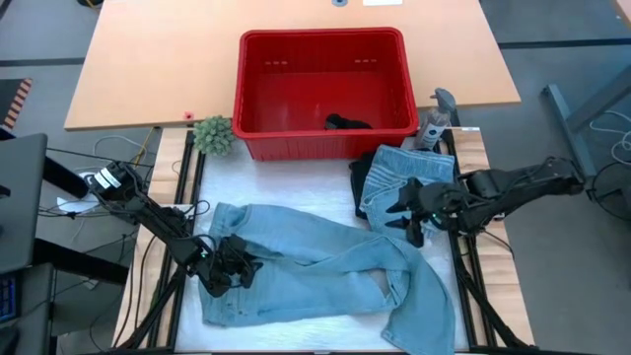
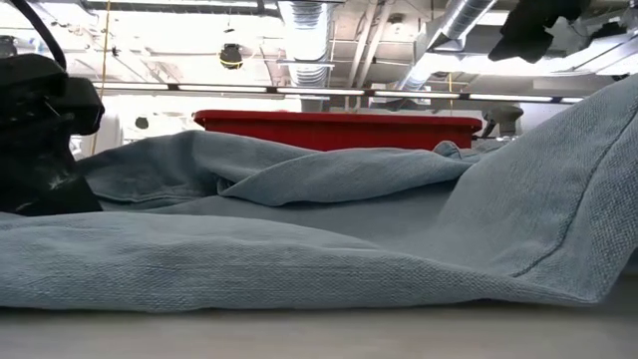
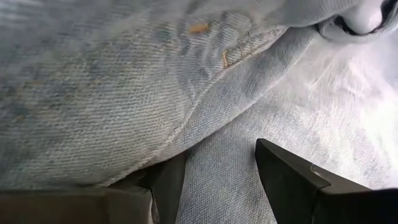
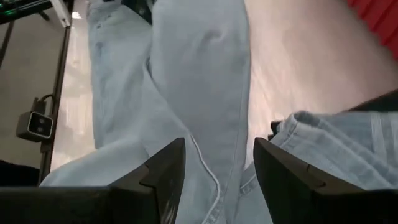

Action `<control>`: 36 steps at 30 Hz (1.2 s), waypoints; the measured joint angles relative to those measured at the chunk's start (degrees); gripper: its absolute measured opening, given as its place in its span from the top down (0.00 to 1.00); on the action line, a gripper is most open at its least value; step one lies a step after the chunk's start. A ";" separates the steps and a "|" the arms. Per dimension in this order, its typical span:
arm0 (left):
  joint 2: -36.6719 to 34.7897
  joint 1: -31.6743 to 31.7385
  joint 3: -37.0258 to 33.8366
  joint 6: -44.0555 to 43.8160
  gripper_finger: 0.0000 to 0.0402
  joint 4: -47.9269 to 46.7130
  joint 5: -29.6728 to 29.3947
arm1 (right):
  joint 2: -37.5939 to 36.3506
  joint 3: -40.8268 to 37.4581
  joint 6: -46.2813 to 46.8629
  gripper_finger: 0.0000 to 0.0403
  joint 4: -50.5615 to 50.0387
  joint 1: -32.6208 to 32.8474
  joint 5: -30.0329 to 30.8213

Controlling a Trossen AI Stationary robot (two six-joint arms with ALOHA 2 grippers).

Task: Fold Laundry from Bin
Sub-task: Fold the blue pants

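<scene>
We note light-blue jeans (image 1: pixel 325 271) spread before the red bin (image 1: pixel 323 133), left gripper (image 1: pixel 229 271) low at their waistband, right gripper (image 1: pixel 414 212) above, both jaws parted, empty.

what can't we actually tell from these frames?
- Bin contents: high view shows a dark cloth inside; type unreadable. Low view: jeans hide everything but the rim.
- Left gripper: whether it grips the jeans; denim covers one finger in its wrist view.
- Folded denim: partly under the right gripper.
- Jeans hem: cut off by the high view's bottom edge.
</scene>
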 joint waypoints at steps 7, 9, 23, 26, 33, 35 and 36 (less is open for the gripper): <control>-0.02 0.00 0.02 5.01 0.53 -0.08 -0.35 | -0.21 0.02 0.19 0.47 0.74 -2.47 0.02; -0.02 0.00 0.02 5.97 0.53 -0.10 -0.37 | 0.17 0.04 -0.02 0.47 0.80 -2.45 0.17; -0.09 0.00 0.05 6.84 0.53 -0.16 -0.59 | 0.21 0.06 -0.43 0.47 3.15 -1.99 2.84; -0.09 0.02 0.07 6.72 0.53 -0.16 -0.61 | 0.20 0.07 -0.42 0.47 7.04 -1.99 2.84; -0.11 0.03 0.07 7.12 0.53 -0.16 -0.30 | 3.84 0.07 -5.12 0.47 4.59 -2.91 2.95; -0.15 0.07 0.07 7.12 0.53 -0.14 -0.11 | 6.82 0.07 -6.94 0.47 3.98 -3.68 2.23; -0.15 0.07 0.07 7.14 0.53 -0.16 -0.11 | 8.59 0.07 -8.15 0.47 4.25 -4.07 0.72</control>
